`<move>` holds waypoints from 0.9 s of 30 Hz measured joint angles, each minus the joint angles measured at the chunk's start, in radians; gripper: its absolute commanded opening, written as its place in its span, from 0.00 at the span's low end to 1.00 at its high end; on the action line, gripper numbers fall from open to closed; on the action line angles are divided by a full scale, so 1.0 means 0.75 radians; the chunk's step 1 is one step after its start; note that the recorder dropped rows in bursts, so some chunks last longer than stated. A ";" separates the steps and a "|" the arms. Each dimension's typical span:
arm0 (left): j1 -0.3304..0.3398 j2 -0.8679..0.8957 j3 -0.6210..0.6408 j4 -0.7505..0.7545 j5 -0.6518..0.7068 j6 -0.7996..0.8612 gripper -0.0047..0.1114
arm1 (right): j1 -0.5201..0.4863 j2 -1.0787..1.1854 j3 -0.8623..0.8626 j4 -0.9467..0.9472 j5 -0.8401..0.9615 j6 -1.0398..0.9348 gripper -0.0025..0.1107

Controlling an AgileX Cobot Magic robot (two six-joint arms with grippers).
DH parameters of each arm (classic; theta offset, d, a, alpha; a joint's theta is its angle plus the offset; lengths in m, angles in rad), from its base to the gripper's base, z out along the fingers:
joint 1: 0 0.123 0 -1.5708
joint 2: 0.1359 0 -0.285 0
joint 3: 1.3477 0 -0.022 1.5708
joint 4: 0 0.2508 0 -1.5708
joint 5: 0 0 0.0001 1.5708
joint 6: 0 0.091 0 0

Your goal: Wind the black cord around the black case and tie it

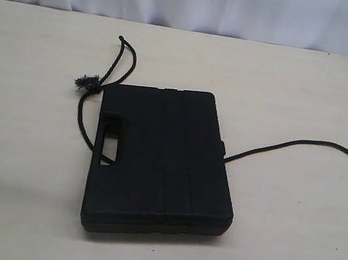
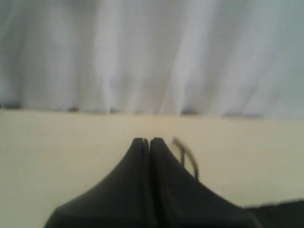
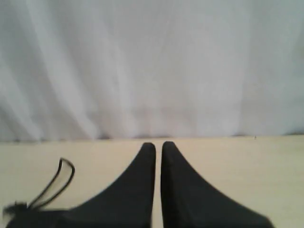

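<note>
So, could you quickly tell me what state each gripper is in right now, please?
Left gripper: closed, holding nothing.
Right gripper: closed, holding nothing.

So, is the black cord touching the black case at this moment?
Touching. The exterior view shows the black cord coming out from under the black case on its right side, and also crossing the handle slot.
</note>
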 measured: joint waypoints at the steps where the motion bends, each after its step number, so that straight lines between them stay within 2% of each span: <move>1: -0.013 0.065 -0.035 0.000 0.103 0.059 0.04 | 0.042 0.066 -0.028 -0.003 0.042 -0.045 0.06; 4: -0.066 0.242 -0.127 -0.083 0.353 0.275 0.09 | 0.167 0.201 -0.056 -0.008 0.096 -0.162 0.06; 9: -0.157 0.512 -0.258 -0.339 0.623 0.507 0.31 | 0.331 0.366 -0.056 -0.008 0.143 -0.269 0.06; 12: -0.197 0.640 -0.272 -0.456 0.640 0.537 0.40 | 0.403 0.430 -0.056 -0.028 0.185 -0.333 0.06; 15: -0.212 0.754 -0.272 -0.536 0.640 0.541 0.44 | 0.439 0.456 -0.056 -0.069 0.225 -0.352 0.06; 21: -0.213 0.934 -0.272 -0.746 0.632 0.553 0.43 | 0.456 0.462 -0.057 -0.104 0.240 -0.364 0.06; 27: -0.221 1.071 -0.275 -0.961 0.600 0.687 0.43 | 0.456 0.462 -0.057 -0.104 0.240 -0.364 0.06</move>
